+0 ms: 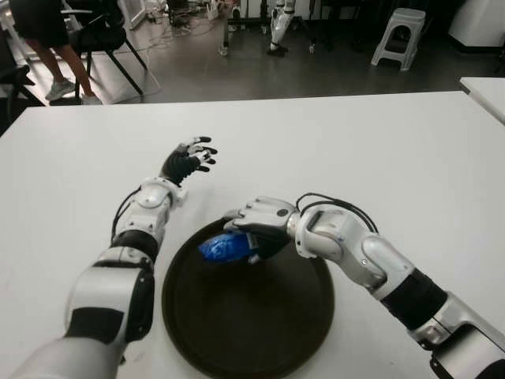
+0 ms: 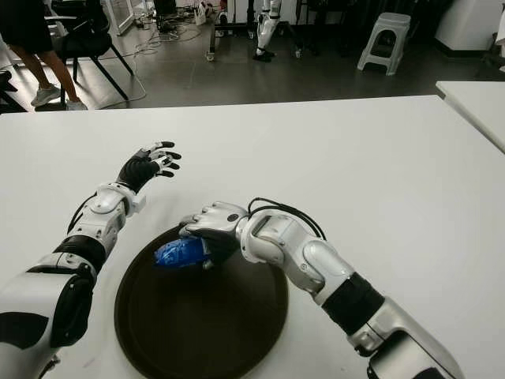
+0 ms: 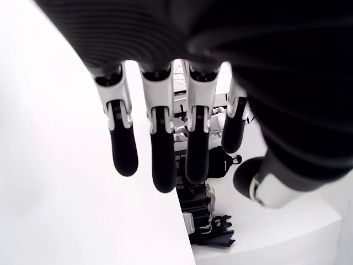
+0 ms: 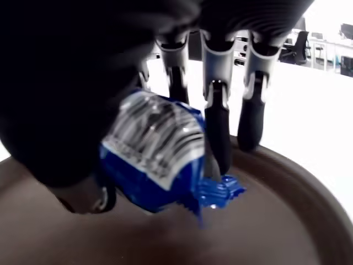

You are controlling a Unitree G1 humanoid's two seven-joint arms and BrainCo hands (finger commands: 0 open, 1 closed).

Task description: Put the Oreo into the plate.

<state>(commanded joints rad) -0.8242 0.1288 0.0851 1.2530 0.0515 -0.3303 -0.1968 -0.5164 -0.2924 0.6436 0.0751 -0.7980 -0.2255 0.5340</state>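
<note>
The Oreo (image 1: 224,246) is a blue foil packet, held in my right hand (image 1: 254,229) over the far-left part of the dark round plate (image 1: 260,332). In the right wrist view the packet (image 4: 157,160) sits under the palm with the fingers (image 4: 216,130) curled around it, just above the plate's brown floor (image 4: 276,221). Whether the packet touches the plate I cannot tell. My left hand (image 1: 191,160) hovers beyond the plate on the left, fingers (image 3: 157,149) spread and holding nothing.
The white table (image 1: 379,150) stretches wide around the plate. A second white table corner (image 1: 485,91) shows at the far right. Beyond the table stand a white stool (image 1: 398,35), a black chair (image 1: 102,39) and a person's legs (image 1: 55,63).
</note>
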